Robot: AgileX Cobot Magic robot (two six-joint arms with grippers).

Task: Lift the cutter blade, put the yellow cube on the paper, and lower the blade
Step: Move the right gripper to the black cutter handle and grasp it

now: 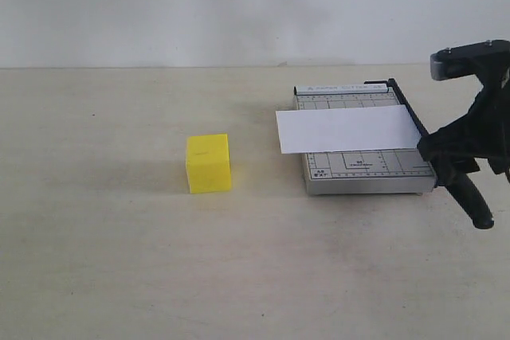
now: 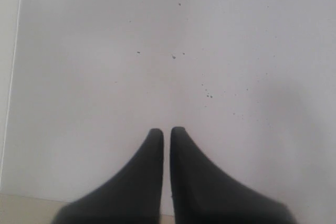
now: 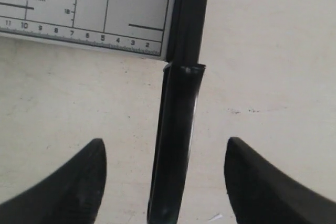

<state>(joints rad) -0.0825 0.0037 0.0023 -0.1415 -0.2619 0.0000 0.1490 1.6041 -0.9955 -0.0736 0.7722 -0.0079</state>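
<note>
Status of task at this moment: none of the 3 steps appeared complete. Cutter blade (image 1: 413,123) lay down flat along the right edge of the grey trimmer (image 1: 362,177), its thick handle end (image 1: 473,201) projecting past the near corner over the tabletop (image 1: 119,276). Paper (image 1: 347,128) lay across the trimmer bed, its left end overhanging the base. Yellow cube (image 1: 209,163) stood on the tabletop well apart from the trimmer, to its left, untouched and not on the paper. Right gripper (image 3: 165,156) hung over the handle with fingers (image 3: 79,182) spread wide on either side of it, no contact visible; judged to be lined up for the grasp that would lift the blade. Left gripper (image 2: 166,135) was absent from the exterior view, fingers pressed together on nothing, facing a blank pale surface. Remaining, by this reading: raise blade, move cube onto paper, lower blade.
</note>
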